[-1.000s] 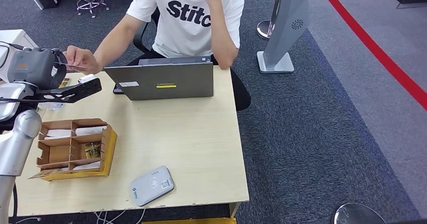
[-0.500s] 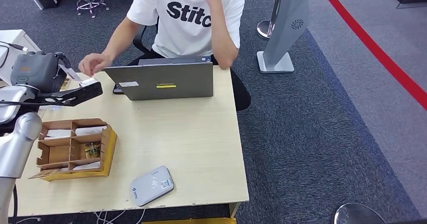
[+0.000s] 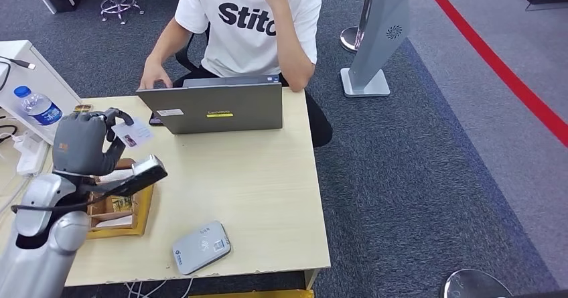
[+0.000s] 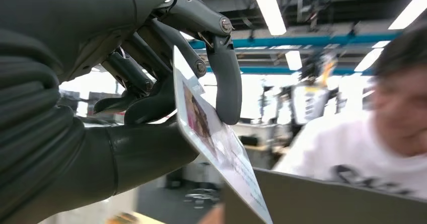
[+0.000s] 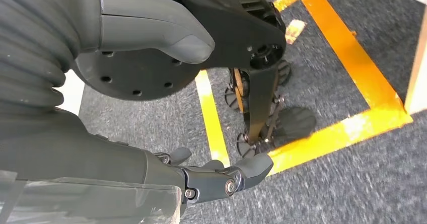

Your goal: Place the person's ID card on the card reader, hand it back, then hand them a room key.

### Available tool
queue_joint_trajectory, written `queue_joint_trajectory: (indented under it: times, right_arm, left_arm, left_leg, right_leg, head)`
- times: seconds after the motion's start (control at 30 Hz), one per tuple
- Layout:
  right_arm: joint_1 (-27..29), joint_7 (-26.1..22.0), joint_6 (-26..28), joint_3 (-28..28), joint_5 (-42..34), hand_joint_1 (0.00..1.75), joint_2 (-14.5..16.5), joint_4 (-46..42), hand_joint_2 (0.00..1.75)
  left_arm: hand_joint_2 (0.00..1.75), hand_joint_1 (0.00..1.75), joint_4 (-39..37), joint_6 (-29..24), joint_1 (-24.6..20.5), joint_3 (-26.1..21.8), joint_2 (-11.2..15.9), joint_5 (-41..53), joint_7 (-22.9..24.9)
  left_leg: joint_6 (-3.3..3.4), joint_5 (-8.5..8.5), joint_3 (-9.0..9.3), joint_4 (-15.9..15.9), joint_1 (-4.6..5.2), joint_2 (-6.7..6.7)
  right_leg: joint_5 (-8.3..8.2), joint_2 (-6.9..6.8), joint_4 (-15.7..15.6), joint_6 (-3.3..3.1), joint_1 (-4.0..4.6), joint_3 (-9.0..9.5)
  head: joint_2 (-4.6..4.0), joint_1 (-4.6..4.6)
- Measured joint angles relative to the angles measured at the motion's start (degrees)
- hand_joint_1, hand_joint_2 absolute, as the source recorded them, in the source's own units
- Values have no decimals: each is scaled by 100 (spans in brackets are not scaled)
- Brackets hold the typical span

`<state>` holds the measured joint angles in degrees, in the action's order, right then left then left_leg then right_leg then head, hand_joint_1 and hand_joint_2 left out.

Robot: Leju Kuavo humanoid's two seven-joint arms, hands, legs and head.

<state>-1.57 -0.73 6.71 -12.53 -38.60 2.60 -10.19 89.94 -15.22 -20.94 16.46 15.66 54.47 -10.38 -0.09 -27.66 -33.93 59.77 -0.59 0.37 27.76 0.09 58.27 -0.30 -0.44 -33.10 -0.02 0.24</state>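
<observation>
Grey carpet, red floor line, wooden table.

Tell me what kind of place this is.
Likely a mock reception desk in an office or lab: a card reader and a laptop on a desk, grey carpet with red floor tape.

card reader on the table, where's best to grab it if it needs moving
Judging from the head view, grip the card reader across its two long edges, coming straight down from above: it lies flat and thin near the table's front edge, with open space around it.
</observation>
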Motion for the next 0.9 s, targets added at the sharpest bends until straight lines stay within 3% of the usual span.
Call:
queue_joint_trajectory:
  times: [0.17,0.27,0.37,0.6,0.9]
  right_arm:
    - [30,-91,167,128,-74,0,104,5,175]
    - [38,-105,195,195,-127,0,142,9,175]
    - [38,-110,222,258,-120,0,163,9,175]
    - [40,-107,238,322,-49,0,164,9,175]
    - [40,-57,243,371,121,0,164,9,175]
  left_arm:
    - [175,175,812,-868,1720,111,-595,-283,-562]
    - [175,175,933,-931,2314,193,-795,-435,-589]
    - [175,175,868,-809,2761,230,-950,-536,-296]
    - [175,175,473,-773,3265,231,-1291,-515,21]
    - [175,175,48,-627,3399,-13,-1595,-526,312]
  left_leg:
    - [6,-19,5,-2,3,18]
    - [13,-24,2,-3,3,12]
    - [12,-24,3,-4,2,11]
    - [13,-22,4,-4,2,5]
    - [13,-22,4,-4,2,1]
  right_leg:
    - [13,20,-8,12,-7,-4]
    - [18,11,-10,12,-8,-2]
    - [18,10,-9,11,-7,-2]
    - [17,3,-9,11,-7,4]
    - [17,-2,-8,11,-7,6]
  head:
    - [-1,5]
    - [-1,4]
    - [0,3]
    - [0,5]
    - [0,4]
